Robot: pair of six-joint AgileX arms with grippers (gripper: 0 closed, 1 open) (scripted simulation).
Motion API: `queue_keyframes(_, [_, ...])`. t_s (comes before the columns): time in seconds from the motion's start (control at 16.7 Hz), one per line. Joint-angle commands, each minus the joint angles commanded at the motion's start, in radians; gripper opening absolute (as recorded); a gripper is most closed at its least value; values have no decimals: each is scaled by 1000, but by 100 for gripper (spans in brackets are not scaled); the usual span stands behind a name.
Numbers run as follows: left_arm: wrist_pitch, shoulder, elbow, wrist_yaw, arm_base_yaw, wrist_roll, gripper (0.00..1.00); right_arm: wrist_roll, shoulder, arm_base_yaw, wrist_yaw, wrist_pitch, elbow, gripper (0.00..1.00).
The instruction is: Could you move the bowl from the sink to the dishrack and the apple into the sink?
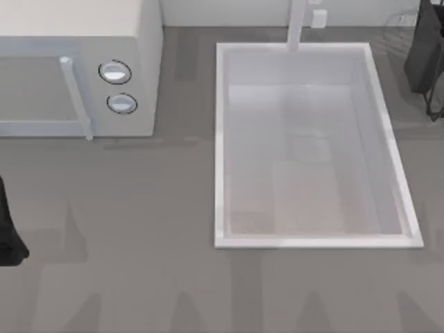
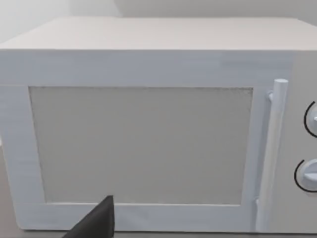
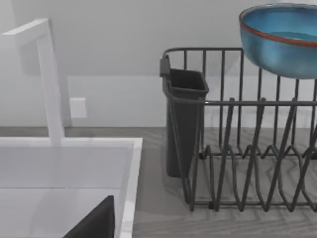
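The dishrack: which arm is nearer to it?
Right. The right arm is at the dishrack, its gripper empty; the left arm sits at the table's left edge.

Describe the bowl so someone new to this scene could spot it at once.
Start at the white sink with its faucet; beside it stands the dark wire dishrack with a grey holder at its near corner. The bowl is seen above the rack's bars: round, glossy blue with a thin red-brown rim, the one coloured thing among white and grey.
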Motion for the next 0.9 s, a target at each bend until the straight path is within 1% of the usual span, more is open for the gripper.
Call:
queue_keyframes(0.54, [0, 0, 0, 0, 0, 0, 100, -3, 11, -2, -1, -9, 11, 100])
queue_keyframes(0.72, [0, 0, 0, 0, 0, 0, 100, -29, 107, -23, -5, -81, 97, 100])
queue_keyframes(0.9, [0, 0, 0, 0, 0, 0, 100, -70, 294, -64, -5, -210, 243, 100])
